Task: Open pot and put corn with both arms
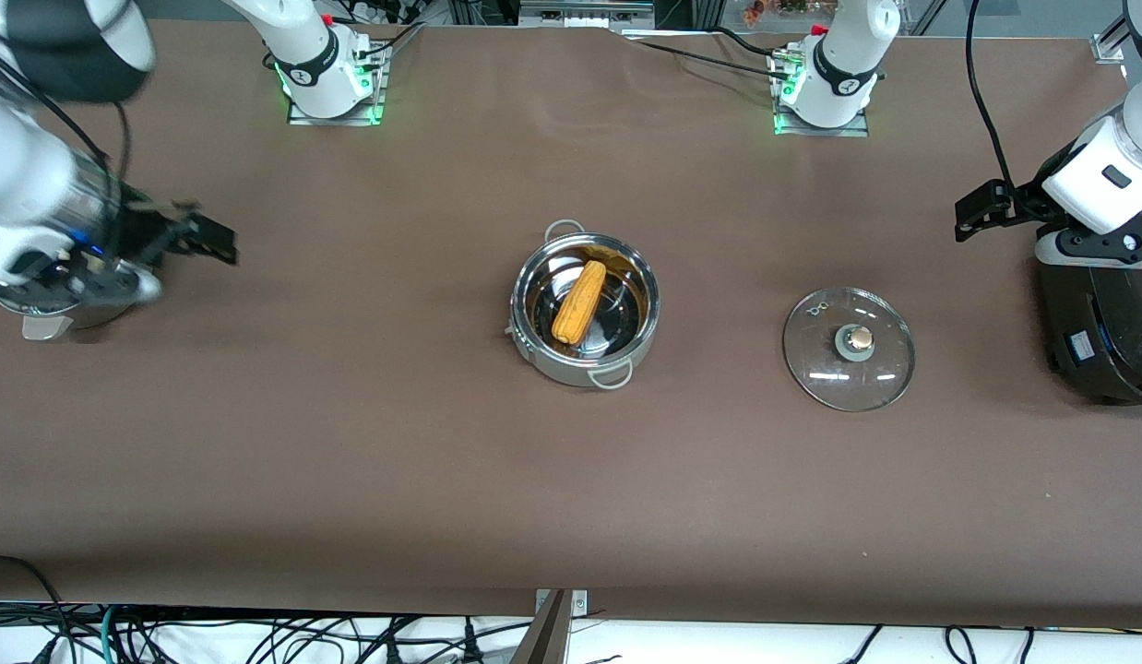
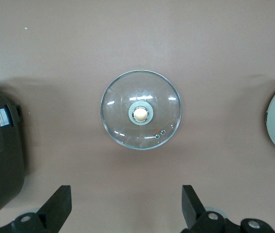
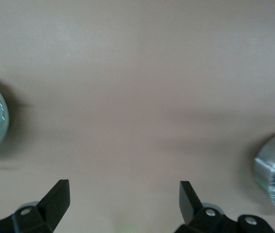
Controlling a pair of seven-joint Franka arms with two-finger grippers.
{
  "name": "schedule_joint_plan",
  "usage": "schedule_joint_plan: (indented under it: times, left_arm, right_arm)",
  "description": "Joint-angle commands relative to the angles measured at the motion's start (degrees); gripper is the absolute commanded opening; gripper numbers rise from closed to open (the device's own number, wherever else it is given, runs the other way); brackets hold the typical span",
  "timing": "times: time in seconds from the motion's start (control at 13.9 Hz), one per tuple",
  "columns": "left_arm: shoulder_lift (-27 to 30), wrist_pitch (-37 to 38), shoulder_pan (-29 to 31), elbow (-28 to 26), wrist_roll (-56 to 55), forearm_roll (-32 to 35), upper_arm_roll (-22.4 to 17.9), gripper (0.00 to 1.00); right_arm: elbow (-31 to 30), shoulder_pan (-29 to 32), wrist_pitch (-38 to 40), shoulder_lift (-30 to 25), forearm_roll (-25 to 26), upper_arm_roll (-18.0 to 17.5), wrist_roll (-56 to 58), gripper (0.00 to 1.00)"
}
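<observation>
We saw corn (image 1: pixel 578 302) in the pot (image 1: pixel 585 309); slippery glass lid (image 1: pixel 849 348) wants its knob (image 1: pixel 859 339); left gripper (image 2: pixel 125 206), right gripper (image 3: pixel 123 204) wide open, empty.

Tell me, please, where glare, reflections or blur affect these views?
Front view: the glass lid carries white streaks of glare and the pot wall mirrors the corn; the right arm is smeared by blur. Left wrist view: sharp, with highlights on the lid. Right wrist view: soft throughout.
</observation>
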State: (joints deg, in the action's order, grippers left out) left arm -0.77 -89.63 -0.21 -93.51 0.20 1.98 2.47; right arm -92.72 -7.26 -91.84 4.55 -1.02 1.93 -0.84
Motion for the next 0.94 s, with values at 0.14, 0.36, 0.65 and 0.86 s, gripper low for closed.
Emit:
schedule_joint_plan:
  times: [0.14, 0.36, 0.65, 0.86]
  left_arm:
    - [-0.2, 0.6, 0.82, 0.61, 1.03, 0.13, 0.17, 1.0]
    - [-0.2, 0.6, 0.83, 0.78, 0.94, 0.22, 0.17, 1.0]
    - [-0.2, 0.6, 0.83, 0.78, 0.94, 0.22, 0.17, 1.0]
    - [-0.2, 0.6, 0.83, 0.78, 0.94, 0.22, 0.17, 1.0]
  right_arm:
    - [-5.98, 10.5, -1.15, -7.54, 2.08, -7.73, 8.39, 1.0]
    - [-5.19, 10.34, -1.06, -7.28, 2.25, -7.65, 8.4, 1.0]
    - [-3.61, 10.42, -1.41, -5.08, 2.42, -7.56, 8.58, 1.0]
    - [-3.17, 10.6, -1.06, -4.64, 2.17, -7.21, 8.05, 1.0]
